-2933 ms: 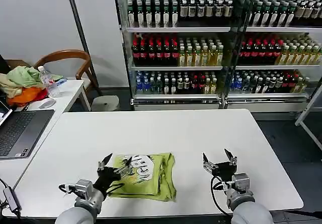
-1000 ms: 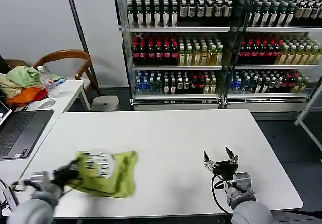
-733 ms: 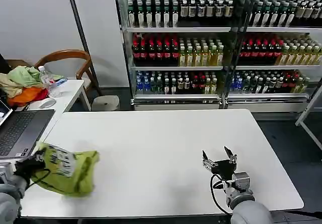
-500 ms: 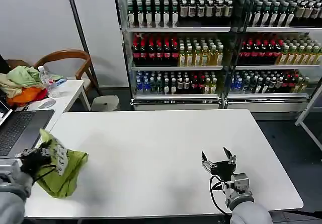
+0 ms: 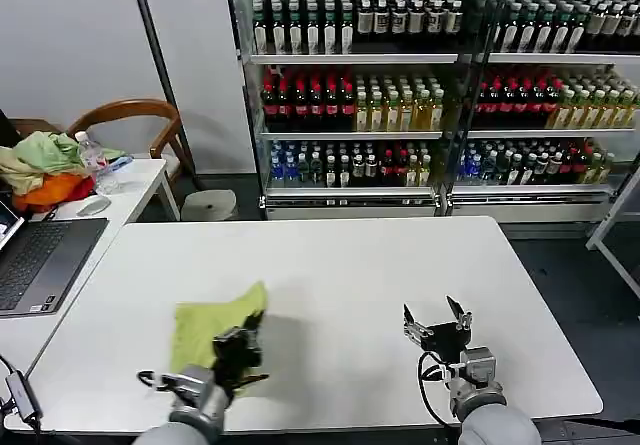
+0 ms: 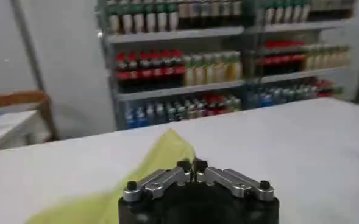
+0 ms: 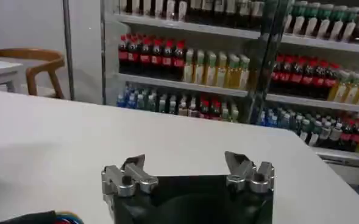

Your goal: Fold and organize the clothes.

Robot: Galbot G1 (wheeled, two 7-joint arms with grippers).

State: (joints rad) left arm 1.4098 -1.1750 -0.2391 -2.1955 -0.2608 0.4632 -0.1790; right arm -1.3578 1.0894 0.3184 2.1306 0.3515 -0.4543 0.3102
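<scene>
The lime yellow-green T-shirt point(image 5: 205, 330) lies on the white table point(image 5: 330, 265) at the front left, plain side showing, with one corner raised. My left gripper point(image 5: 240, 348) sits at the shirt's right edge near the table's front. In the left wrist view the left gripper point(image 6: 192, 166) is shut, its tips pinching the yellow cloth point(image 6: 161, 155) that peaks just beyond them. My right gripper point(image 5: 432, 317) rests at the front right of the table, open and holding nothing; the right wrist view shows the right gripper point(image 7: 187, 164) with its jaws wide apart over bare table.
A side table point(image 5: 130, 190) at the left carries a laptop point(image 5: 40, 260), a mouse, a water bottle and a heap of pale green and orange garments point(image 5: 45, 170). A wooden chair point(image 5: 130, 115) and a stool stand behind it. Shelves of bottles point(image 5: 430, 85) line the back.
My left gripper carried the shirt out past the table's left edge, then brought it back onto the front left of the table. The white graphic no longer faces up. The right arm stayed put.
</scene>
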